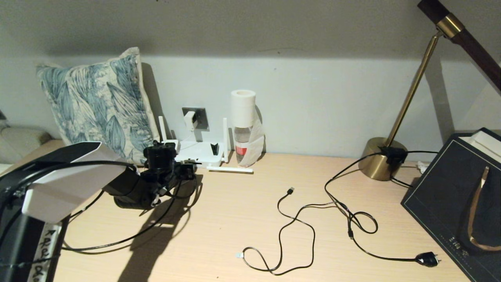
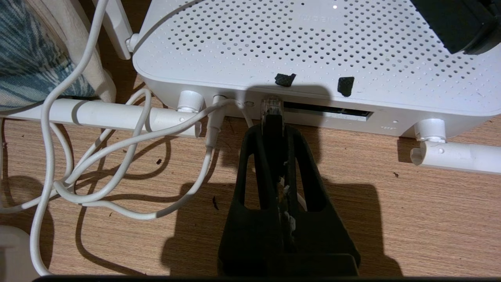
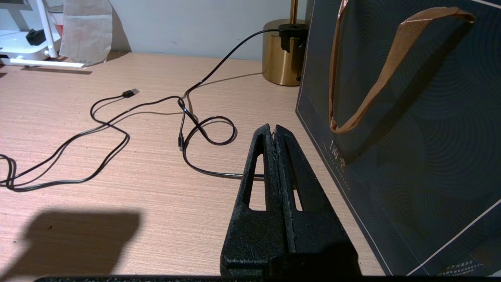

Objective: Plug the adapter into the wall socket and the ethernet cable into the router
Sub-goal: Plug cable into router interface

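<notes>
The white router [image 2: 313, 47] lies flat against the wall, below the grey wall socket [image 1: 200, 117]. The white adapter [image 1: 190, 120] sits in that socket, and its thin white cord [image 2: 117, 156] runs to the router's front edge. My left gripper [image 2: 274, 131] is shut on the ethernet cable, just behind its clear connector [image 2: 271, 106]. The connector's tip is at the left end of the dark port row [image 2: 328, 111]; how deep it sits I cannot tell. The black cable [image 1: 137, 235] trails over the table. My right gripper [image 3: 273, 129] is shut and empty, low beside the dark bag.
A leaf-print pillow [image 1: 92, 103] leans on the wall left of the router, a bottle [image 1: 243, 141] with a paper roll on top to its right. A black USB cable [image 1: 297, 219], the lamp's cord and plug [image 1: 427, 259], a brass lamp base [image 1: 377, 158] and a dark gift bag [image 1: 454, 196] occupy the right half.
</notes>
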Robot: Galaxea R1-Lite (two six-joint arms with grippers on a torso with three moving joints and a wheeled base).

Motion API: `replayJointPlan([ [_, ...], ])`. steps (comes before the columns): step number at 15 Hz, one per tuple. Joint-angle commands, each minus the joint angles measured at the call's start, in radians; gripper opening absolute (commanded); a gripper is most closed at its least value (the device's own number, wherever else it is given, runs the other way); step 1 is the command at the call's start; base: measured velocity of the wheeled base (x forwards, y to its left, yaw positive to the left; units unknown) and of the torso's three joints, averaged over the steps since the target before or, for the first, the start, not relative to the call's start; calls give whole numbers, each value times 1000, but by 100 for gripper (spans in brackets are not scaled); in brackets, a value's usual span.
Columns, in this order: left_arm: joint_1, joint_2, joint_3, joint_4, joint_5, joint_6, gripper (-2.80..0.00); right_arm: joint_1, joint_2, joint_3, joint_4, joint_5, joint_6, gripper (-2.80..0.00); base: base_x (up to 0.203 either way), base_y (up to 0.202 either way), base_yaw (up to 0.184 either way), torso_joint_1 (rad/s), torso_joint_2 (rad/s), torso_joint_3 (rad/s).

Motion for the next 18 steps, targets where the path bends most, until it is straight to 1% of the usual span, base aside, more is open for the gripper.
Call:
replayJointPlan([
  [1, 0, 1, 0, -6, -2, 0, -280, 0, 1, 35, 0, 0, 0, -280, 0, 0, 0, 0, 0, 0],
  [18, -10, 12, 6, -14, -7, -1, -280, 0, 1, 35, 0, 0, 0, -280, 0, 0, 0, 0, 0, 0],
])
